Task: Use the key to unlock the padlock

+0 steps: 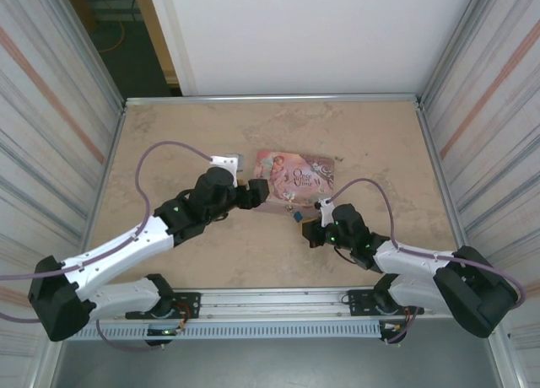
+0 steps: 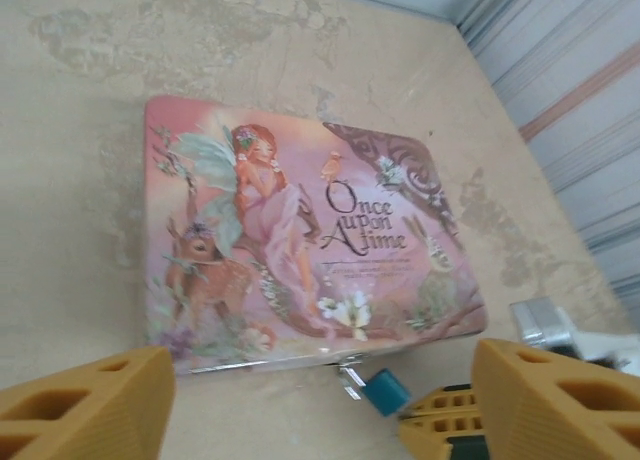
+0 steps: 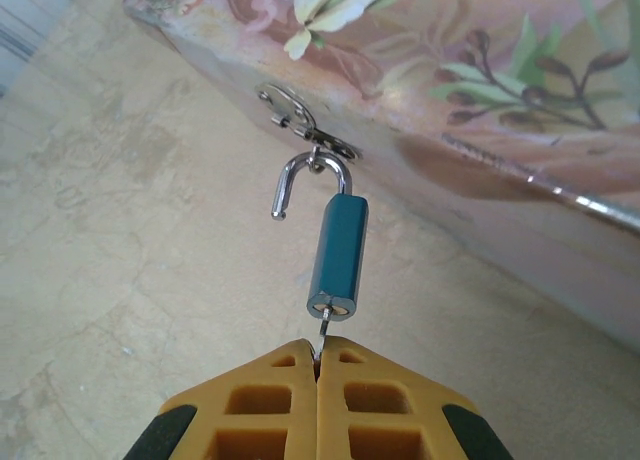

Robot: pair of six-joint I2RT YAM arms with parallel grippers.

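Observation:
The tiny blue padlock (image 3: 338, 252) hangs from the hasp on the front of the pink tin (image 3: 480, 70). Its silvery shackle (image 3: 300, 180) is sprung open, one leg free of the body. The key (image 3: 322, 330) sticks into the padlock's underside, and my right gripper (image 3: 318, 352) is shut on its head. In the left wrist view the padlock (image 2: 385, 390) lies just in front of the tin (image 2: 300, 220), with my right gripper's yellow fingers (image 2: 440, 420) beside it. My left gripper (image 2: 320, 420) is open and holds nothing, hovering near the tin's front edge. From above, the left gripper (image 1: 257, 192) is at the tin's left end and the right gripper (image 1: 309, 226) is by the padlock (image 1: 297, 216).
The tin (image 1: 295, 175) lies flat in the middle of the beige table (image 1: 211, 135). Corrugated walls (image 1: 481, 110) close in both sides, and a metal rail (image 1: 278, 302) runs along the near edge. Purple cables loop over both arms.

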